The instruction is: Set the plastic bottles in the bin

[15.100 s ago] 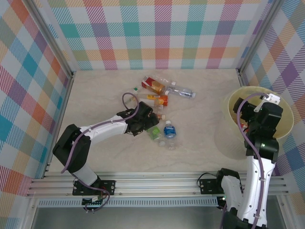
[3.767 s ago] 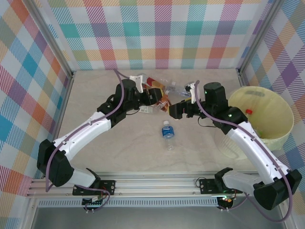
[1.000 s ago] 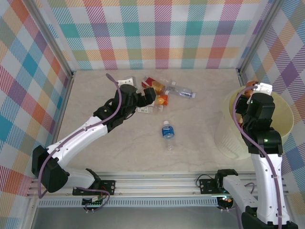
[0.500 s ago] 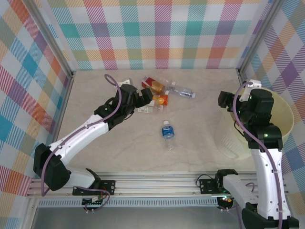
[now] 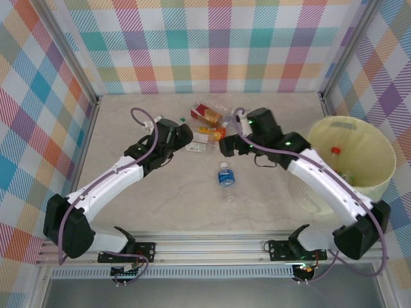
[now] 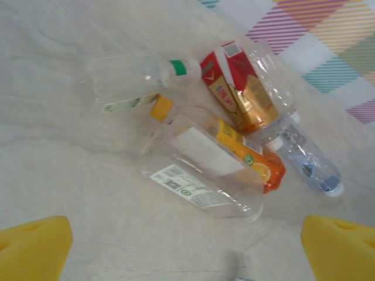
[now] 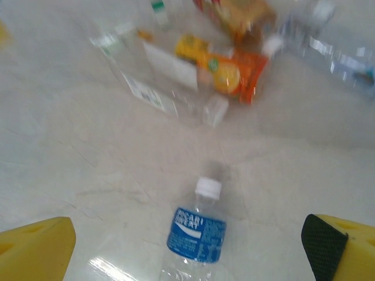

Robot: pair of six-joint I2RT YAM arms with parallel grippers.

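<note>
Both claws spread and empty, bottles lying well away from the bin

The left claw (image 5: 180,135) and right claw (image 5: 228,146) hover wide-spread, gripping nothing, beside the plastic bottles (image 5: 209,122) heaped on the counter (image 5: 270,205), well apart from the bin (image 5: 376,138). A blue-label bottle (image 5: 225,178) lies alone, apart from the heap. Both arms crowd one heap and could bump. The round, clear bottles touch each other, so a pinch on one may roll its neighbours farther from the bin.
</note>
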